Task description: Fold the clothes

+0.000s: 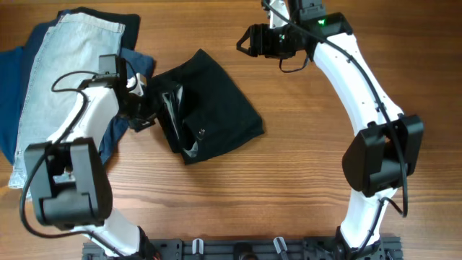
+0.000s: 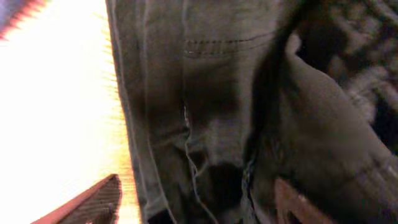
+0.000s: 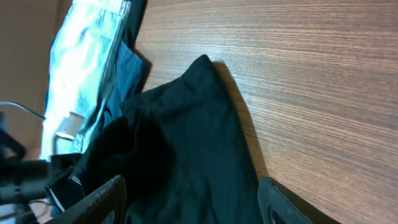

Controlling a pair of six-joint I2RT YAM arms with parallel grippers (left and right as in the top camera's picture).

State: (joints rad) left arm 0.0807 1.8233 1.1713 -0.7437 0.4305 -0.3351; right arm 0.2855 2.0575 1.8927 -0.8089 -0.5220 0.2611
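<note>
Clothes: the black shorts (image 1: 209, 108) lie on the desk (image 1: 303, 188) a little toward 9 o'clock of its middle, gathered into one compact, tilted block rather than spread flat.
Fold so far: by the look of it the main fold is made. The legs seem doubled over the body, and the outline is close to a rough rectangle.
Loose end: the pale waistband lining (image 1: 175, 108) shows along the block's 9 o'clock edge, where the cloth is bunched and ridged, so that side is not yet neat.
Left claw: the left claw (image 1: 146, 108) sits at the 9 o'clock edge of the shorts. In its wrist view the jaws stand wide with dark cloth filling the space ahead, and it appears to pinch nothing.
Right claw: the right claw (image 1: 247, 42) hangs at about 1 o'clock of the shorts, well apart from them, jaws wide and empty.
Left to do: my judgement is that flattening the bunched edge and tucking the lining in remain, with perhaps one more fold to square the block.
Other garments: the denim shorts (image 1: 68, 65) and navy garments (image 1: 14, 87) are piled at 10 o'clock of the desk, just beside the left arm and not part of this fold.
</note>
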